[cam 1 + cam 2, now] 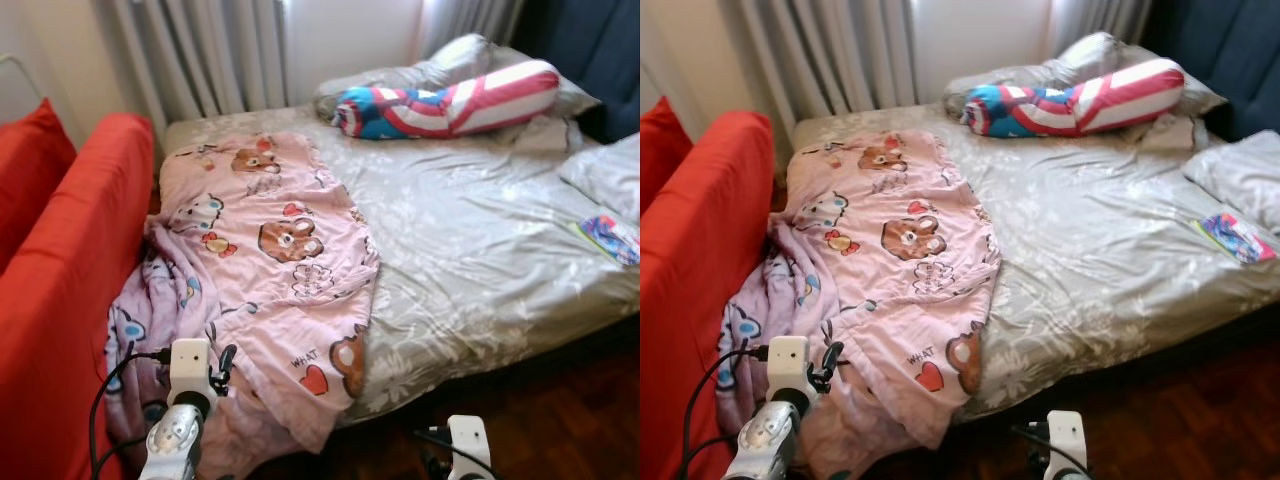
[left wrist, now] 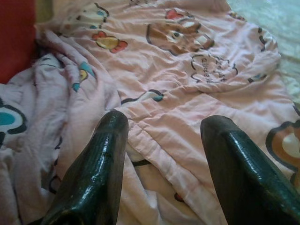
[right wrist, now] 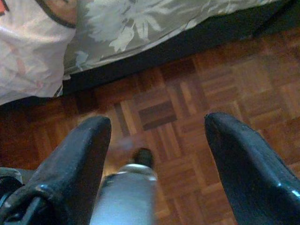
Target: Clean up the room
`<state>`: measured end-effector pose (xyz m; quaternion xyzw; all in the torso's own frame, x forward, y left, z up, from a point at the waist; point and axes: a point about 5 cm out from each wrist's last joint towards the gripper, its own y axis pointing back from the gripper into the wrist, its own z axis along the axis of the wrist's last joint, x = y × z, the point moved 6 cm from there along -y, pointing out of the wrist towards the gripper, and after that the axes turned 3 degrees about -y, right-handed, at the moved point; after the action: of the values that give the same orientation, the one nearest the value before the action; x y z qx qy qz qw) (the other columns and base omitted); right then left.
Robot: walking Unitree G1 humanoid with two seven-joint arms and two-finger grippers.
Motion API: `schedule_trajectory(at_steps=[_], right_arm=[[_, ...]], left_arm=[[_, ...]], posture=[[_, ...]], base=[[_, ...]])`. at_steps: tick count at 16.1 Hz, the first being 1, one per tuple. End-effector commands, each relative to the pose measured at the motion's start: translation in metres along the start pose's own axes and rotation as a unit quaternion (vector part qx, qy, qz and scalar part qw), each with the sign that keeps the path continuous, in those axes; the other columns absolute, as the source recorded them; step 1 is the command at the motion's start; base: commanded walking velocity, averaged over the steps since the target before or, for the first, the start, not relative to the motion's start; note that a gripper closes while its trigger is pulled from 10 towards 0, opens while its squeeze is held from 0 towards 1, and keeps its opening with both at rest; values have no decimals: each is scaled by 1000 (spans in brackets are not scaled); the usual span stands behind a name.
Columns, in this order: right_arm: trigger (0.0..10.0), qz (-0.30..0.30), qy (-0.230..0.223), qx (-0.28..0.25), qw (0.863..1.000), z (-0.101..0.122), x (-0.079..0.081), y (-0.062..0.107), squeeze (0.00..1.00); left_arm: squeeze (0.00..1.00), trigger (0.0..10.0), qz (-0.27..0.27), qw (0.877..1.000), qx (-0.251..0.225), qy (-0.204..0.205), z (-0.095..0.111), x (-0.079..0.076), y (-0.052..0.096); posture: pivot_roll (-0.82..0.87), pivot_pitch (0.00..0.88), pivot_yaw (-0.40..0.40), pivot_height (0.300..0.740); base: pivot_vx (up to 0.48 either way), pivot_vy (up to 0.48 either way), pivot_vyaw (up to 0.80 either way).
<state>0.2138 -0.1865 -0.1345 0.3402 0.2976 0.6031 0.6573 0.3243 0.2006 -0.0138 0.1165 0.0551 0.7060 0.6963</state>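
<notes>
Hovering above the rumpled pink blanket (image 1: 270,270), my left end effector (image 2: 161,140) has its two black fingers spread apart, gripping nothing. The blanket, printed with bears and hearts, lies over the left side of the bed (image 1: 480,250) and spills off its near edge toward the red sofa (image 1: 70,260). My right end effector (image 3: 157,140) hangs low over the parquet floor (image 3: 187,93) beside the bed, fingers also apart and empty. A striped red, white and blue pillow (image 1: 450,100) rests at the head of the bed, and a colourful booklet (image 1: 610,238) lies near the bed's right edge.
</notes>
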Motion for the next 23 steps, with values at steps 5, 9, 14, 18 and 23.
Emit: schedule_trajectory(at_steps=[5,9,14,18,23], right_arm=[[10000,-6,5,0,1000,1,-7,0,0],[10000,-6,5,0,1000,1,-7,0,0],[10000,-6,6,1,1000,1,-7,0,0],[10000,-6,6,0,1000,1,-7,0,0],[10000,-6,7,0,1000,1,-7,0,0]], left_arm=[[0,10000,-5,1000,9,4,-4,-4,0],[0,10000,-6,1000,9,5,-4,-4,0],[0,10000,-14,1000,-1,5,-1,-8,0],[0,10000,-22,1000,-2,5,0,-10,0],[0,10000,-27,1000,-6,-6,2,-12,0]], posture=[[-1,0,31,740],[-1,0,30,740],[0,0,31,740],[1,0,30,740],[2,0,30,740]], base=[[0,280,0],[0,328,0],[0,0,0],[0,0,0],[0,-62,0]])
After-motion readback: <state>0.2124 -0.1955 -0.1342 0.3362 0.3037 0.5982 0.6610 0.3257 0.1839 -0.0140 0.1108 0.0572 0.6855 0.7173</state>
